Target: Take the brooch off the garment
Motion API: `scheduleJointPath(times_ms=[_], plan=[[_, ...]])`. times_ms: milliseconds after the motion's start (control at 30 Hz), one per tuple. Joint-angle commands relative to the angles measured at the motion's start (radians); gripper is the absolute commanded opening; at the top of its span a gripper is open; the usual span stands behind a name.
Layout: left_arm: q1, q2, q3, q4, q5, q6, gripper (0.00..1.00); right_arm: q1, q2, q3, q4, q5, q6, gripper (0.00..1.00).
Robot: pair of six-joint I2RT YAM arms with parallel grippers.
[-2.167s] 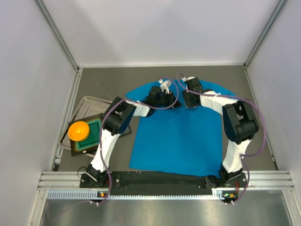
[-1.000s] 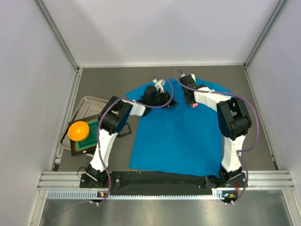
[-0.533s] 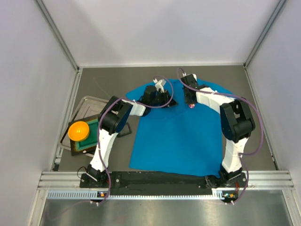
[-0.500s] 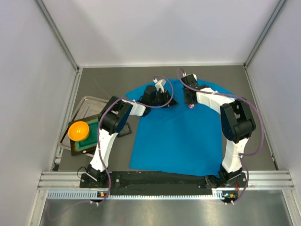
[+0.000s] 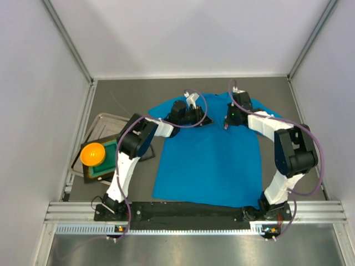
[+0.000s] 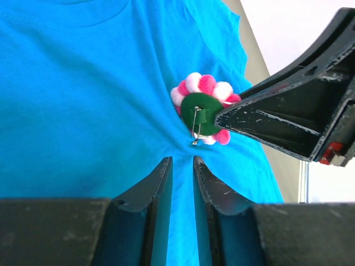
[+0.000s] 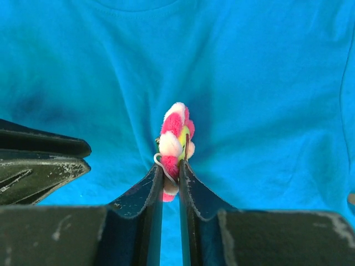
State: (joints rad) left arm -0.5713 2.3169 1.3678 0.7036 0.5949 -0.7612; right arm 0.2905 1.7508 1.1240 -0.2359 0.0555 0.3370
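Note:
The garment (image 5: 208,160) is a bright blue T-shirt spread on the table between the arms. The brooch (image 7: 175,141), a flower with pink and white petals and a yellow centre, stands edge-on above the chest. My right gripper (image 7: 171,166) is shut on it, one finger on each face. In the left wrist view the brooch (image 6: 202,111) shows its green back and metal pin, with the right fingers (image 6: 266,124) beside it. My left gripper (image 6: 182,162) sits just short of the brooch, jaws close together with blue cloth between them. From above, both grippers (image 5: 204,119) (image 5: 227,123) meet near the collar.
An orange bowl (image 5: 92,153) rests on a green tray (image 5: 110,160), which lies over a metal tray (image 5: 102,124) at the left edge of the table. Grey walls with metal frame rails close in the table on three sides.
The right arm has swung to the right while its jaws narrowed onto the brooch. The shirt's upper part has shifted with it. The left gripper has stayed put.

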Motion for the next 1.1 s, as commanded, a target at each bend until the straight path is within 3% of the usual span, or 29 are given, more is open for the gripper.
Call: scheduleJointPath(times_ms=[0, 433, 700, 833, 1067], plan=[[-0.018, 0.024, 0.054, 0.069, 0.029, 0.002, 0.26, -0.072, -0.051, -0.061, 0.131, -0.207, 0.054, 0.0], [-0.058, 0.107, 0.151, 0.112, 0.052, -0.056, 0.27, -0.235, 0.009, -0.148, 0.228, -0.407, 0.092, 0.0], [-0.073, 0.14, 0.209, 0.096, 0.042, -0.069, 0.26, -0.261, 0.015, -0.178, 0.239, -0.358, 0.115, 0.02], [-0.084, 0.165, 0.234, 0.062, 0.031, -0.082, 0.2, -0.271, 0.015, -0.193, 0.239, -0.347, 0.154, 0.1], [-0.102, 0.193, 0.249, 0.048, 0.023, -0.102, 0.08, -0.275, 0.006, -0.216, 0.251, -0.356, 0.184, 0.14]])
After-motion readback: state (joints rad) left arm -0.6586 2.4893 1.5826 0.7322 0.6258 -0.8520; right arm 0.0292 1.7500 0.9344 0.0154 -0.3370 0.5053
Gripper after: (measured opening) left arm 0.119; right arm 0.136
